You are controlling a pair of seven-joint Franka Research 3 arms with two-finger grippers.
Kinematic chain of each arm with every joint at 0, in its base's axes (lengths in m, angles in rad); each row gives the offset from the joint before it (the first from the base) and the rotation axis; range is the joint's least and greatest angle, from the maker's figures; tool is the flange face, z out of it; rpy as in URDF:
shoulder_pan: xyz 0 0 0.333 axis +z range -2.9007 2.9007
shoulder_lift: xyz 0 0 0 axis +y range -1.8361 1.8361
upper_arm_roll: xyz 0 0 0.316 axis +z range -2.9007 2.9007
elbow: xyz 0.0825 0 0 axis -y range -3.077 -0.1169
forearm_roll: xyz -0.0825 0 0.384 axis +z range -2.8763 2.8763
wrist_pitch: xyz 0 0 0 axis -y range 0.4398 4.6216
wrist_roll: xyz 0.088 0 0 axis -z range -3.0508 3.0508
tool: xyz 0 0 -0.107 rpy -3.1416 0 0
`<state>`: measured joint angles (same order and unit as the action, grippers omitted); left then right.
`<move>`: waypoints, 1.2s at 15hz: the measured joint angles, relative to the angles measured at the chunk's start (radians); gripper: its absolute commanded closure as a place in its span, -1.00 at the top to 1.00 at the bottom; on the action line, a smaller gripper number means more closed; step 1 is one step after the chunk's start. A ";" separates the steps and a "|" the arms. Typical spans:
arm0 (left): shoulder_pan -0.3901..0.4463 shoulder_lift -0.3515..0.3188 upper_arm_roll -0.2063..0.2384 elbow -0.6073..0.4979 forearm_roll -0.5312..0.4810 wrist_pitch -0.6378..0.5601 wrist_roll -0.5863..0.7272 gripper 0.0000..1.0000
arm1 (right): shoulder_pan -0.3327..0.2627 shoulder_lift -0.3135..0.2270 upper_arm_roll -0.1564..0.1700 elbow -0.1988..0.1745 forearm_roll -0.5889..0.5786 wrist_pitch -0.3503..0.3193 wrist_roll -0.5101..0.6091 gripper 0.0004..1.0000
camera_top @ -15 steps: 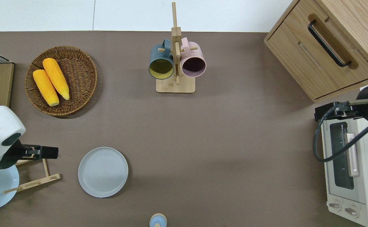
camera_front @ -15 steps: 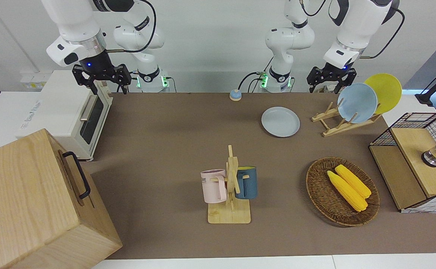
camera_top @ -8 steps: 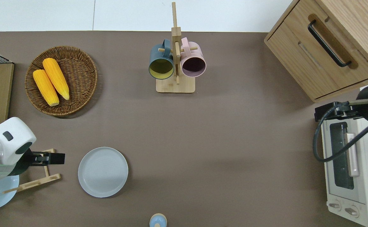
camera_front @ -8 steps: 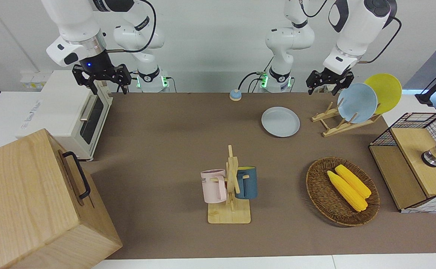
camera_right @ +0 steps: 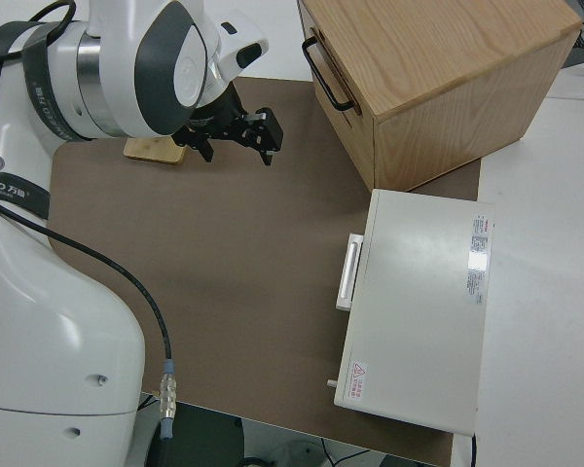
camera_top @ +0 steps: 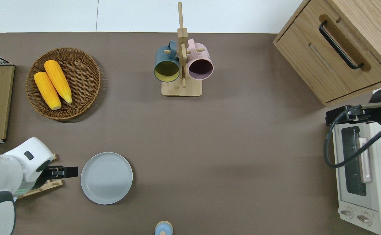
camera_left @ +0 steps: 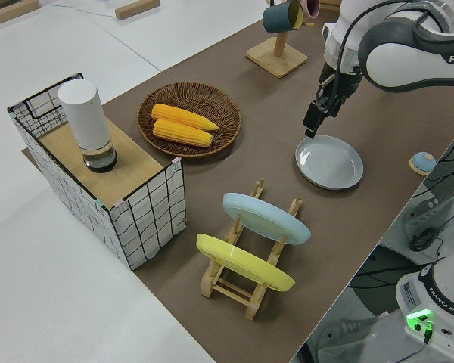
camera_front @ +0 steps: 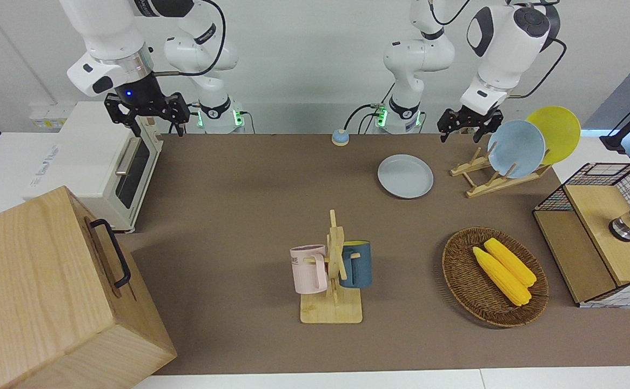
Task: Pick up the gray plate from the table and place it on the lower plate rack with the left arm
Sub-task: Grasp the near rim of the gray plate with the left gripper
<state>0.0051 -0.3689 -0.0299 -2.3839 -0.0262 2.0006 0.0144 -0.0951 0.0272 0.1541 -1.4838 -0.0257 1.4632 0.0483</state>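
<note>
The gray plate [camera_front: 405, 176] lies flat on the brown table [camera_front: 239, 205], toward the left arm's end. It also shows in the overhead view [camera_top: 107, 178] and the left side view [camera_left: 329, 162]. The slanted light-wood plate rack [camera_front: 482, 189] stands beside it and holds a light blue plate [camera_front: 516, 148] and a yellow plate [camera_front: 555, 132] in its upper slots. Its lowest slot is empty. My left gripper [camera_top: 68, 171] is open and empty, in the air between the rack's low end [camera_top: 56, 183] and the gray plate's rim. My right gripper [camera_front: 147, 121] is open and parked.
A mug stand [camera_front: 334, 270] with a pink and a dark blue mug stands mid-table. A wicker basket [camera_front: 458, 270] holds two corn cobs. A wire shelf [camera_front: 601, 232], a toaster oven [camera_front: 99, 162], a wooden cabinet [camera_front: 50, 292] and a small blue knob [camera_front: 340, 137] line the edges.
My left gripper has moved off the rack toward the gray plate and lower, and now hangs just beside the plate's rim. The plate and the right arm have not moved.
</note>
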 measured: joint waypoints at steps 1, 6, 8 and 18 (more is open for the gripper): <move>0.000 -0.001 0.000 -0.024 0.000 0.026 0.000 1.00 | 0.000 0.000 0.000 0.000 0.000 0.000 0.000 0.97; 0.000 -0.005 -0.001 -0.128 0.000 0.149 -0.001 1.00 | 0.000 0.000 0.000 0.000 0.000 0.000 0.000 0.97; 0.000 -0.005 -0.003 -0.158 0.000 0.196 -0.001 0.99 | 0.000 0.000 0.000 0.000 0.000 0.000 0.000 0.97; 0.000 0.010 -0.004 -0.233 0.000 0.315 -0.001 0.99 | 0.000 0.000 0.000 0.000 0.000 0.000 0.000 0.97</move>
<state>0.0047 -0.3594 -0.0344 -2.6169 -0.0262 2.3157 0.0136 -0.0951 0.0272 0.1541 -1.4838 -0.0257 1.4632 0.0483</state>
